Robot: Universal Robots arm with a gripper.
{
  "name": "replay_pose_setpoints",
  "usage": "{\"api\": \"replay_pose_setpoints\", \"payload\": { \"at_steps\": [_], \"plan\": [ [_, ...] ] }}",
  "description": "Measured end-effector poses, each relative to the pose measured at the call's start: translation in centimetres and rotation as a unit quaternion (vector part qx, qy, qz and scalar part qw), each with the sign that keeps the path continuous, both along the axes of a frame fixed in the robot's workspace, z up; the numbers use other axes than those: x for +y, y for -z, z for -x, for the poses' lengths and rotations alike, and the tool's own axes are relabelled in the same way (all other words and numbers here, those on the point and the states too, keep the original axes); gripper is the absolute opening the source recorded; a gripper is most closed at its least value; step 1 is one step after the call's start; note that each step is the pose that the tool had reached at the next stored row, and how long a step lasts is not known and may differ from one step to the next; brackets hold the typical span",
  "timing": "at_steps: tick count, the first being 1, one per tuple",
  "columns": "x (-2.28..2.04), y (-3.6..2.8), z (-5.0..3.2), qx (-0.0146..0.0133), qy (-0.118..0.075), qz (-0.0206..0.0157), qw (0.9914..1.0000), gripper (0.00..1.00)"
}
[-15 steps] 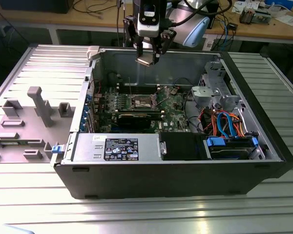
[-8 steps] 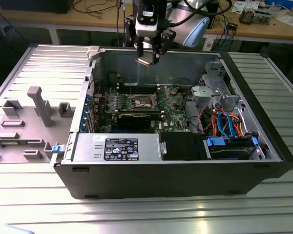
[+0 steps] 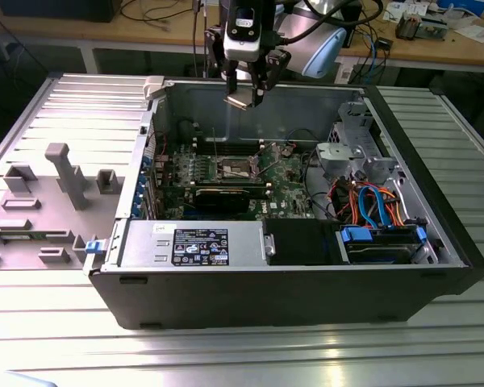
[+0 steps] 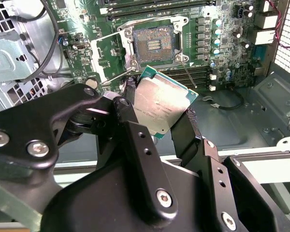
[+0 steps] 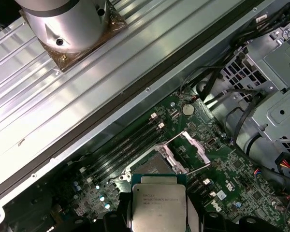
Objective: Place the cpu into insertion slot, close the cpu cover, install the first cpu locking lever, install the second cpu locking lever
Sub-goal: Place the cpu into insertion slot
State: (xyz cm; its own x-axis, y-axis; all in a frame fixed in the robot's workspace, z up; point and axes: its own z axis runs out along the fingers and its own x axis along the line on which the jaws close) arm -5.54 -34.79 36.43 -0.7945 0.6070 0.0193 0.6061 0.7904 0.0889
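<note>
One hand [image 3: 248, 90] clamped on the cpu [image 4: 162, 104], above the insertion slot [image 4: 152, 42], memory slots [image 4: 195, 72] flanking it, cables [image 3: 371, 201] aside

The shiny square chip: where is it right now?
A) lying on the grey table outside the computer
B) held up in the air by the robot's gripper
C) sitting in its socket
B: the gripper pinches the cpu by its edges above the green board, and the insertion slot on the board shows its bare contacts with nothing in it.

Open computer case [image 3: 266, 294]; power supply [image 3: 195, 243]; drive cage [image 3: 356, 149]
</note>
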Motion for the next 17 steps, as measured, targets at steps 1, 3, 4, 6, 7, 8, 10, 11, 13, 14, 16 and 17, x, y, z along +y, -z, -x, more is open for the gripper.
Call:
{"api": "replay_pose_setpoints", "payload": {
  "at_steps": [1,3,4,6,7,8,10,11,13,14,16,17],
  "plan": [
    [0.00,0.00,0.00,0.0000,0.000,0.0000,1.00000,0.54],
    [0.00,0.00,0.00,0.0000,0.001,0.0000,1.00000,0.54],
    [0.00,0.00,0.00,0.0000,0.002,0.0000,1.00000,0.54],
    [0.00,0.00,0.00,0.0000,0.017,0.0000,0.99986,0.54],
    [0.00,0.01,0.00,0.0000,0.027,0.0000,0.99963,0.54],
    [0.00,0.00,0.00,0.0000,0.028,0.0000,0.99960,0.54],
    [0.00,0.01,0.00,0.0000,0.028,0.0000,0.99960,0.54],
    [0.00,0.01,0.00,0.0000,0.028,0.0000,0.99960,0.54],
    [0.00,0.01,0.00,0.0000,0.028,0.0000,0.99960,0.54],
    [0.00,0.01,0.00,0.0000,0.028,0.0000,0.99959,0.54],
    [0.00,0.01,0.00,0.0000,0.029,0.0000,0.99959,0.54],
    [0.00,0.01,0.00,0.0000,0.031,0.0000,0.99953,0.54]
  ]
}}
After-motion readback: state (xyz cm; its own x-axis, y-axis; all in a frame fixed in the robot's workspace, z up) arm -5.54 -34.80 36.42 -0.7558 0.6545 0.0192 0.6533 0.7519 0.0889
